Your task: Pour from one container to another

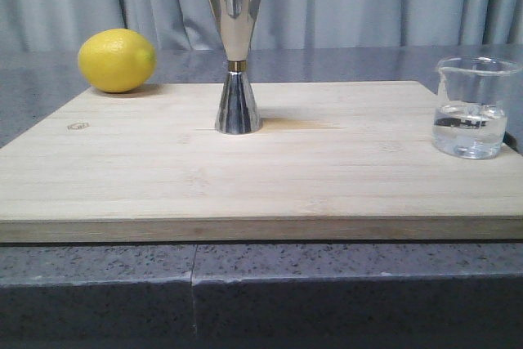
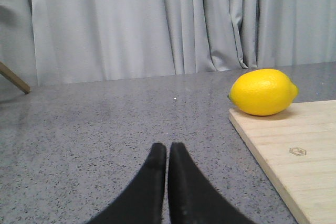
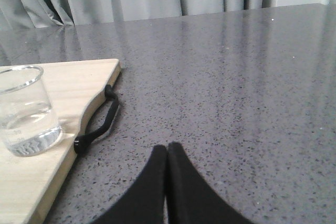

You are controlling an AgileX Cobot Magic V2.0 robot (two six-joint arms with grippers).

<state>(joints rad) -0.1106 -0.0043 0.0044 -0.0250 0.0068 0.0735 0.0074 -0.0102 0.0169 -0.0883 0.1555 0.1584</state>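
**A:** Which step is in hand?

**B:** Judging by the layout, none has begun. Nearest, the left gripper (image 2: 168,153) and right gripper (image 3: 167,156) each show black fingers pressed together, clenched on nothing, over the speckled grey stone surface (image 1: 327,284), off either side of the pale wooden cutting board (image 1: 261,185).

**A:** Where are the containers?

**B:** The small clear glass beaker (image 1: 472,108), partly filled with what looks like water, stands on the board's right edge, nearest the right gripper. Further back, mid-board, stands the tall polished steel hourglass jigger (image 1: 235,55), upright. A yellow lemon (image 1: 117,60) sits at the far left corner.

**A:** Next?

**B:** Probably the right gripper must open and close round the beaker.
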